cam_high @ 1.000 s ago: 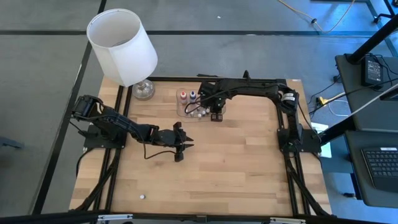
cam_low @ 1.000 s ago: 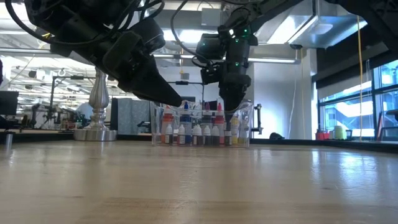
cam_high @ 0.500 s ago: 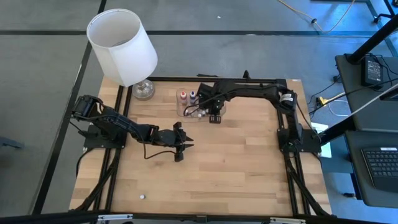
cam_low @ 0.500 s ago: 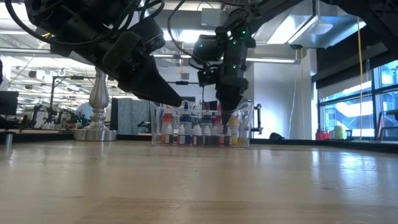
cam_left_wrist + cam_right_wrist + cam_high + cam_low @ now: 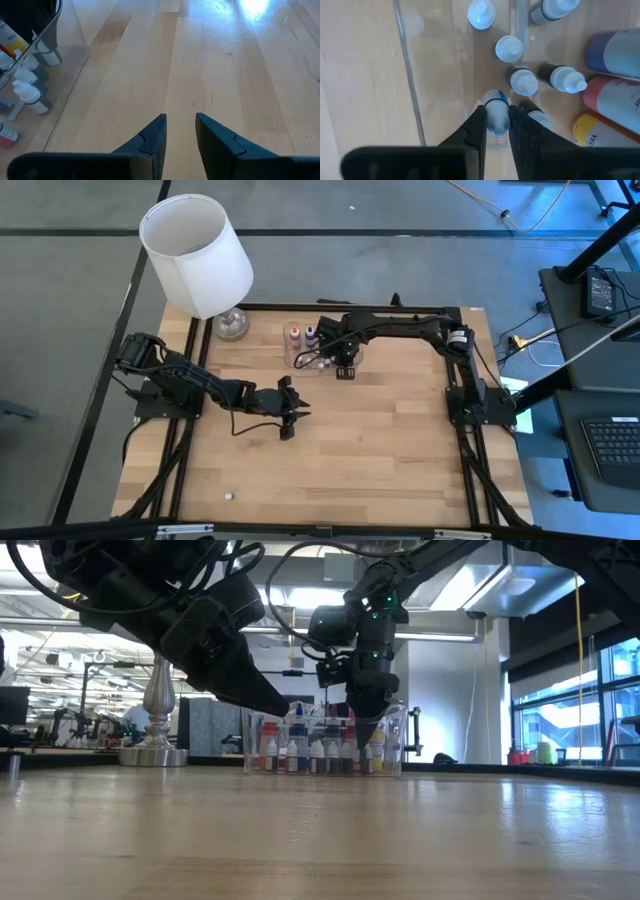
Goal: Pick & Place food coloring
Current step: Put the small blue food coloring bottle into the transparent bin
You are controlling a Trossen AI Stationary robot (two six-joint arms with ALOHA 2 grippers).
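Right wrist view, right hand (image 5: pixel 495 120) pinching bottle (image 5: pixel 496 116), tray wall (image 5: pixel 410 95) beside

1. A table (image 5: pixel 380 450) with a light wooden plank top and a dark metal frame along its edges is seen in the high view.
2. A lamp (image 5: pixel 197 255) with a white shade is stood on the far left corner; its base (image 5: pixel 153 753) is seen resting on the wood in the low view.
3. A shallow clear plastic tray (image 5: pixel 296 360) is set on the far middle of the top, just beside the lamp.
4. Small food coloring bottles (image 5: pixel 316 755) are stood upright in rows inside the tray.
5. A tiny white object (image 5: pixel 229 496) is seen lying alone near the front left edge, well apart from the tray.
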